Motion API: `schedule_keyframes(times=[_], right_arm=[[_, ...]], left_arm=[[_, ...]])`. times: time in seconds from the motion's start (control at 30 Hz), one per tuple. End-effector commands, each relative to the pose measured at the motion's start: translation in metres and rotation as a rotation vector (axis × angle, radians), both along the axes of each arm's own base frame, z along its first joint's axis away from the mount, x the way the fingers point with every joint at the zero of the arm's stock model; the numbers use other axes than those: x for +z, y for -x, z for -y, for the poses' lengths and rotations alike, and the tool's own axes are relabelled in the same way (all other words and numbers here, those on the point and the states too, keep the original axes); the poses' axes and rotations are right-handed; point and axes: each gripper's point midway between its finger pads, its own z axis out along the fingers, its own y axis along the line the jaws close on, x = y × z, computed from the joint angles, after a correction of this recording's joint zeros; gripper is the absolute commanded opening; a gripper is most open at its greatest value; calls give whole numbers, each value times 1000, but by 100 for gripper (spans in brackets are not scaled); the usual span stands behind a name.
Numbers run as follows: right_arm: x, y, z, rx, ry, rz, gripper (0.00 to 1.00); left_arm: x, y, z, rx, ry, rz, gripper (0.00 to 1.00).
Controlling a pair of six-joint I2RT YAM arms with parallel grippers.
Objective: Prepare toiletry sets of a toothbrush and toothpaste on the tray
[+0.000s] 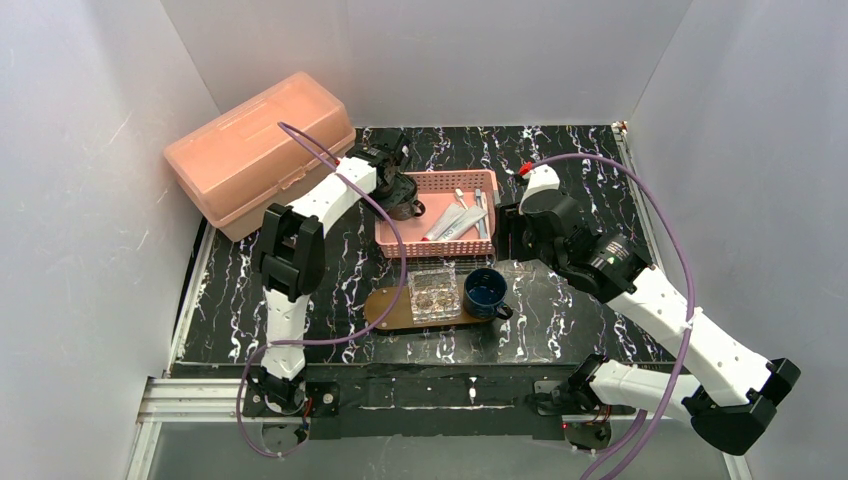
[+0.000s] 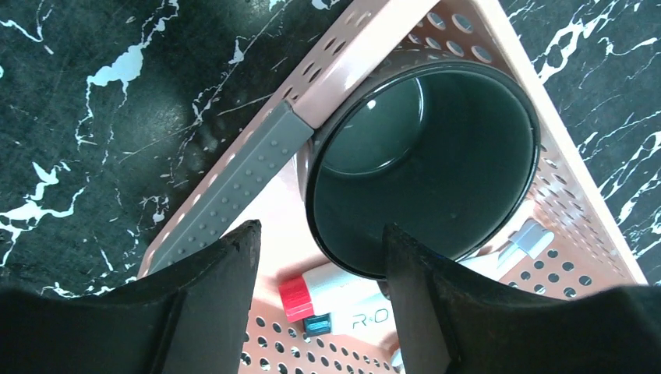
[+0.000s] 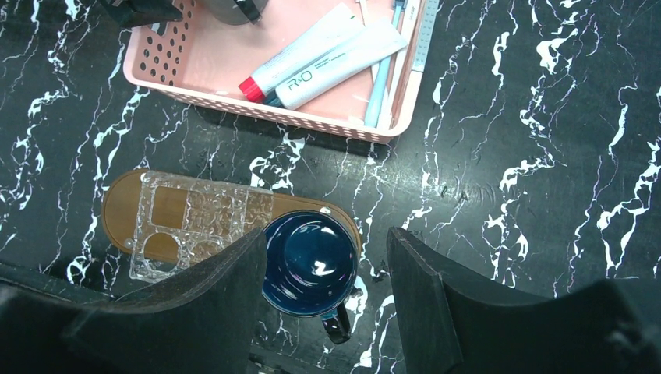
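Two white toothpaste tubes [image 3: 308,51], one red-capped [image 2: 327,292], lie in the pink basket [image 3: 234,89] with thin toothbrushes [image 3: 380,74] along its right side. They also show in the top view [image 1: 452,222]. The brown wooden tray [image 1: 385,308] [image 3: 118,222] lies in front of the basket and holds no tube or toothbrush. My left gripper [image 1: 400,195] [image 2: 320,230] is open, its jaws straddling the near wall of a dark mug [image 2: 421,156] standing in the basket's left end. My right gripper [image 1: 510,228] [image 3: 327,234] is open and empty, high above the tray's right end.
A clear plastic box [image 1: 434,292] [image 3: 199,222] and a blue mug [image 1: 486,290] [image 3: 312,261] stand on the tray. A pink lidded box [image 1: 255,150] sits at the back left. White walls enclose the black marbled table.
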Motion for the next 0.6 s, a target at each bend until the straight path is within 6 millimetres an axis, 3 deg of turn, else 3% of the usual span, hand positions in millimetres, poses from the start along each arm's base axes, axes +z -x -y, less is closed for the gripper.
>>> schedule_keyframes(times=[0.0, 0.2, 0.57], right_arm=[[2, 1, -3, 16, -11, 9, 67], [2, 1, 0, 10, -4, 6, 67], [1, 2, -2, 13, -9, -5, 67]], left_arm=[[11, -1, -12, 41, -6, 22, 57], [3, -3, -14, 40, -15, 9, 52], [-11, -3, -15, -9, -39, -24, 32]])
